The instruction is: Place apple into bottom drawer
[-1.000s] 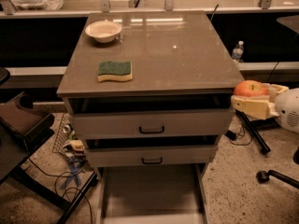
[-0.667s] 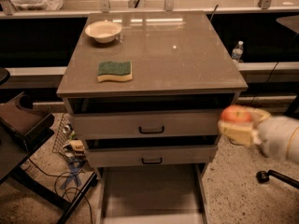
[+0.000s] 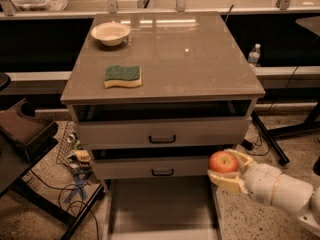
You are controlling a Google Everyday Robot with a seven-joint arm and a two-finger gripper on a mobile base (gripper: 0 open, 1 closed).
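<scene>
My gripper (image 3: pixel 227 170) comes in from the lower right and is shut on the red apple (image 3: pixel 223 162), which has a yellowish patch on top. It holds the apple in front of the lower grey-fronted drawer, just above the right side wall of the bottom drawer (image 3: pixel 160 204). The bottom drawer is pulled out at the bottom centre, a wide shallow grey tray with a flat floor. Its front part runs out of view.
A grey cabinet top (image 3: pixel 200 59) carries a white bowl (image 3: pixel 110 33) at back left and a green and yellow sponge (image 3: pixel 123 76). Two grey drawer fronts with black handles (image 3: pixel 162 139) sit below. Cables and clutter (image 3: pixel 77 164) lie left; a water bottle (image 3: pixel 254 54) stands right.
My gripper has moved down and to the left with the apple, from beside the cabinet's right edge to just over the bottom drawer's right side.
</scene>
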